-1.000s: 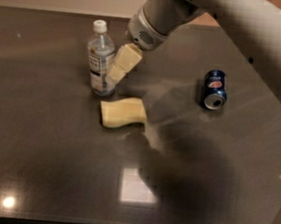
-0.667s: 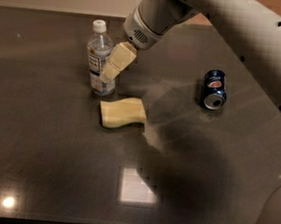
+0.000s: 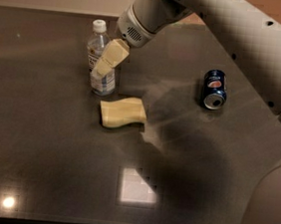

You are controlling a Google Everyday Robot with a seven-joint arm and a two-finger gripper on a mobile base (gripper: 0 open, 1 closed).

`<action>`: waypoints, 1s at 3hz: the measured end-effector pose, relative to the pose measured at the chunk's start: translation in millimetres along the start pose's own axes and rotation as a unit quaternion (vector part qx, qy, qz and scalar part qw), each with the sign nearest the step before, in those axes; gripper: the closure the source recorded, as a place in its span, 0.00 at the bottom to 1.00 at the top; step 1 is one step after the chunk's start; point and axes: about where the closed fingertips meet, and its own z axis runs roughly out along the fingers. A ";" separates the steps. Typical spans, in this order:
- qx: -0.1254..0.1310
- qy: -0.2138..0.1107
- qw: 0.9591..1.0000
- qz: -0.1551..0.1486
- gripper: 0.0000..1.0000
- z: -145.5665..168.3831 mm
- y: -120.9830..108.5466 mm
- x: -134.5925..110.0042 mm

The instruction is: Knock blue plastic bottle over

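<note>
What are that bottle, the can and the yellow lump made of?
The bottle: clear bluish plastic, see-through. The can: shiny metal, likely aluminium, glinting top. The lump: matte pale yellow, maybe foam or wood. The gripper is at the bottle's side.

The gripper (image 3: pixel 103 69) is placed at the right side of the clear bluish plastic bottle (image 3: pixel 94 48). Just nearer, passage is blocked by 1 pale yellow curved block (image 3: pixel 123 113); leftward, bare dark tabletop (image 3: pixel 36 103) is offered.
</note>
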 end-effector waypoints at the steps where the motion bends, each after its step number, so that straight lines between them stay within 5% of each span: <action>1: -0.007 -0.010 1.000 0.006 0.17 2.9 -3.8 -3.1; 3: -0.017 -0.017 1.000 0.015 0.64 0.8 -7.4 -4.2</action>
